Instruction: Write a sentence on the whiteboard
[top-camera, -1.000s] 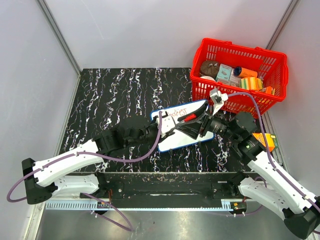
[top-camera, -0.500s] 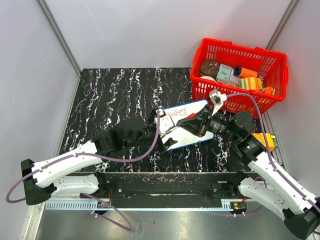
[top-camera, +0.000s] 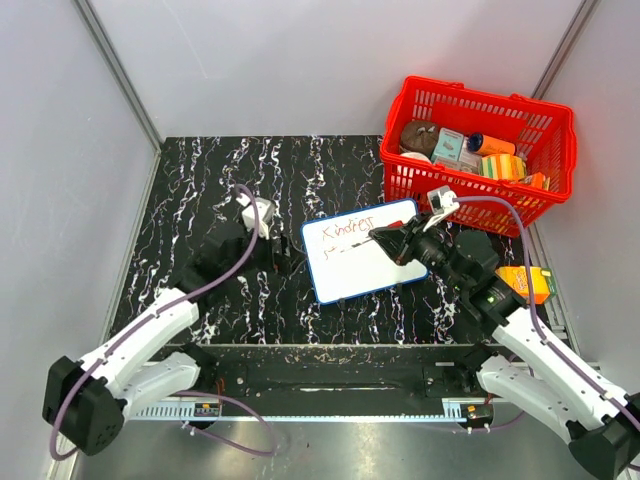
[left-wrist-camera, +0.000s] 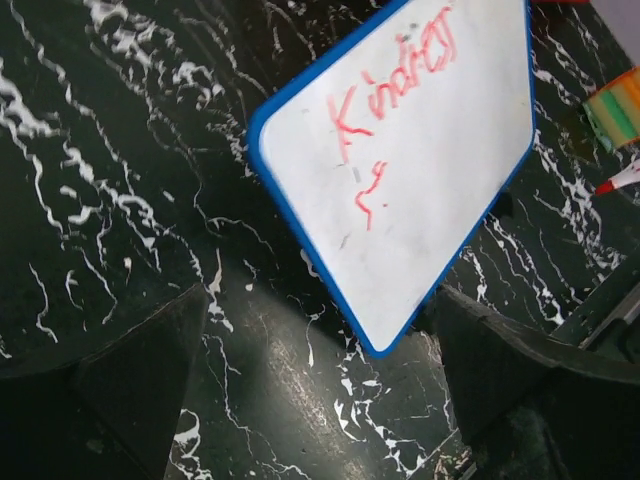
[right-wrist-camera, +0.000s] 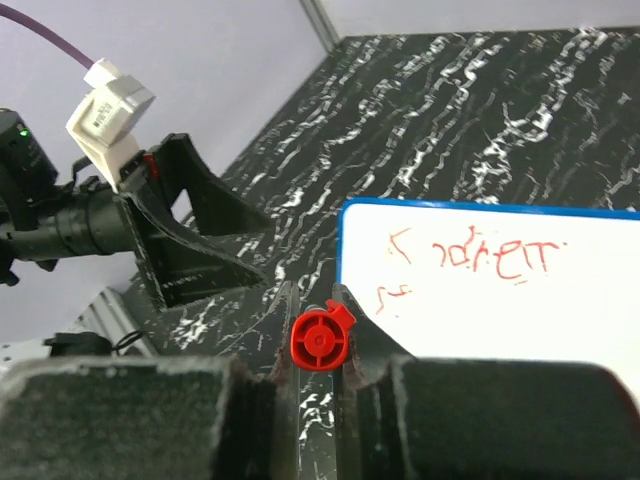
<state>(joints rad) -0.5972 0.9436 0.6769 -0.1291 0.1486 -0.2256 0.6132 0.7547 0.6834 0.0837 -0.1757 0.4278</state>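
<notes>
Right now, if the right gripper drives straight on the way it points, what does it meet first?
Probably the whiteboard, via the red marker the right gripper holds; height gap unclear.

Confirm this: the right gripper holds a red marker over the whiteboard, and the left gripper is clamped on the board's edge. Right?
No. The left gripper is open and apart from the whiteboard, off to its left, as the top view shows. The right gripper does hold the red marker over it.

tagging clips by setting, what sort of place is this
Likely a robot lab cell: grey panel walls enclose a black marbled table, left arm and right arm bolted at its edge, a red basket of props by a whiteboard.
</notes>
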